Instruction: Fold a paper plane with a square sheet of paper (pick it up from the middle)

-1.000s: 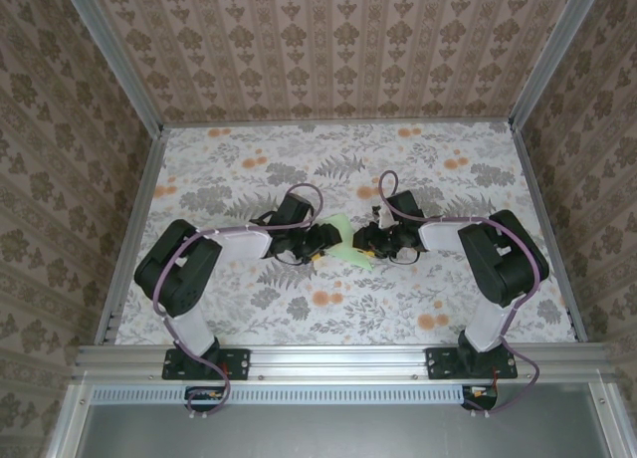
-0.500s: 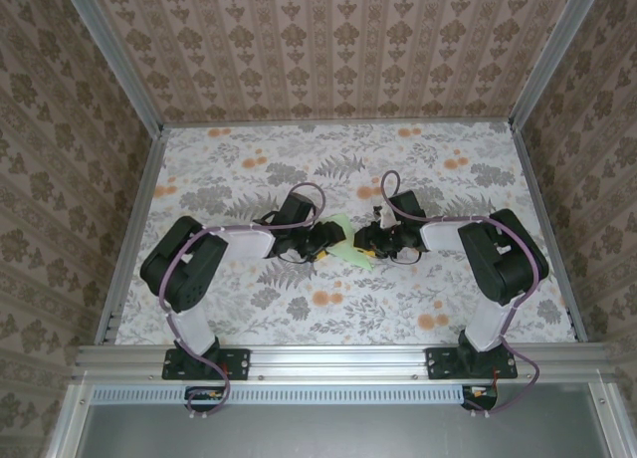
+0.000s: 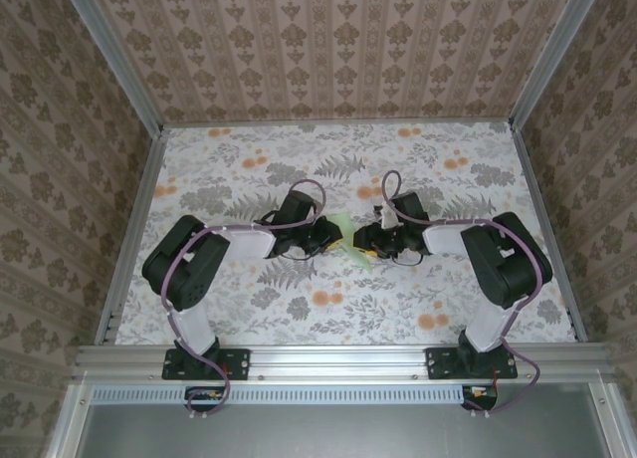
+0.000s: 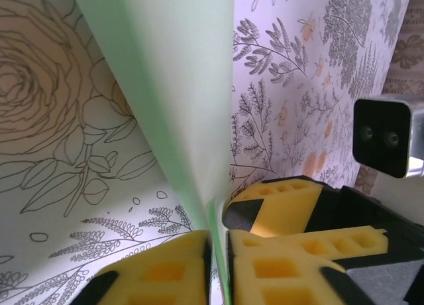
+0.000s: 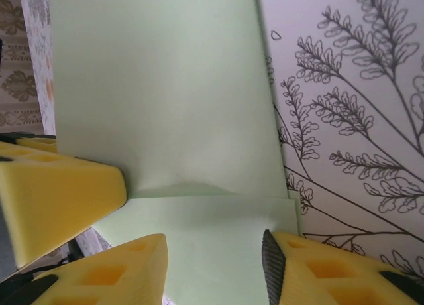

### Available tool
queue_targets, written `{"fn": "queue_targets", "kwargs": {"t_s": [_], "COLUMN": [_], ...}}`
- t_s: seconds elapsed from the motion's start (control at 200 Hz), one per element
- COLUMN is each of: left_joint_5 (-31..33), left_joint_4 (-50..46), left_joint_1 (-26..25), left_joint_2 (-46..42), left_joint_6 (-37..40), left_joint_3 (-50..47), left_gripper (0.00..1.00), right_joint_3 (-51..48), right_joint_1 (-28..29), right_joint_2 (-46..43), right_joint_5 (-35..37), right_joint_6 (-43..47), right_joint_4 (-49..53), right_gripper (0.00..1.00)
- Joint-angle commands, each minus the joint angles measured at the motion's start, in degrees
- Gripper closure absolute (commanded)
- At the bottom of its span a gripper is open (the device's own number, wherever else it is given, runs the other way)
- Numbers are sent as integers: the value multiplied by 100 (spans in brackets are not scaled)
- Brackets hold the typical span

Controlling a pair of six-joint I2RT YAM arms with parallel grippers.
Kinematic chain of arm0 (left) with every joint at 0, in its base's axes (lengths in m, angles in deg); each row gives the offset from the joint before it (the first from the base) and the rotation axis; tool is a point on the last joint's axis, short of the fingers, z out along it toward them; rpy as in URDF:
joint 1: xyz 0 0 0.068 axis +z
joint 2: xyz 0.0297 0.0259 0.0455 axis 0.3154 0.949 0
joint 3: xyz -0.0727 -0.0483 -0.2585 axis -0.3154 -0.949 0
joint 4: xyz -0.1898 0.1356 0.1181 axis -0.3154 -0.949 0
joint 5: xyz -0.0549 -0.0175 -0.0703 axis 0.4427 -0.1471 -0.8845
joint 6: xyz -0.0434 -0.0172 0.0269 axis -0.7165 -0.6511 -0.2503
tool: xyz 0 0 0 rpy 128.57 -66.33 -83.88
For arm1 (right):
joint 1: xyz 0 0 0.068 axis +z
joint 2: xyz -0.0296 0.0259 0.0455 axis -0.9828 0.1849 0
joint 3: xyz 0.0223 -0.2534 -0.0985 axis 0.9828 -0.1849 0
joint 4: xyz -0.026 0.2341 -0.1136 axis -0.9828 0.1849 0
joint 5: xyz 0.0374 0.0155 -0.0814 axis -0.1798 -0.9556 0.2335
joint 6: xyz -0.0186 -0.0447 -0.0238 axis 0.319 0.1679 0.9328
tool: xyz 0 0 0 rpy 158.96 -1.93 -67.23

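At the centre of the table point(image 3: 448, 299), the left gripper point(image 4: 217, 252) from nine o'clock pinches the square sheet of paper point(image 5: 165, 86), while the right gripper point(image 5: 213, 248) at three o'clock straddles it, jaws apart; mid-fold, I reckon, crease-pressing next.

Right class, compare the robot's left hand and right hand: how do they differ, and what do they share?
The left hand is shut, pinching the paper; the right hand stands open, with paper showing in its gap. The left hand meets the paper edge-on; the right hand faces its flat side. Both have yellow pads.
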Motion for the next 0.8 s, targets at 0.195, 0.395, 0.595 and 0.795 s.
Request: {"fn": "queue_targets", "kwargs": {"t_s": [0.195,0.395,0.595,0.795], "left_joint_5": [-33,20,-35,-77], "left_joint_4": [-68,-194,-165,-157], "left_joint_1": [-46,-35,-16,20], "left_joint_2": [32,-128,-167,-251], "left_joint_6": [-38,-71,-103,-146], "left_joint_3": [-54,-101,-164,-212], "left_gripper": [95,96,96,97], "right_joint_3": [-429,-882,-1109,-1050], "right_joint_1": [331,898,1556,2172], "right_joint_2": [-1153,-1835,-1944,-1464], "right_joint_5": [1503,2441,3400,4157], "right_joint_6": [1314,2389,3547,4507], "right_joint_4": [-70,-368,-644,-849], "right_gripper": [47,41,42,42]}}
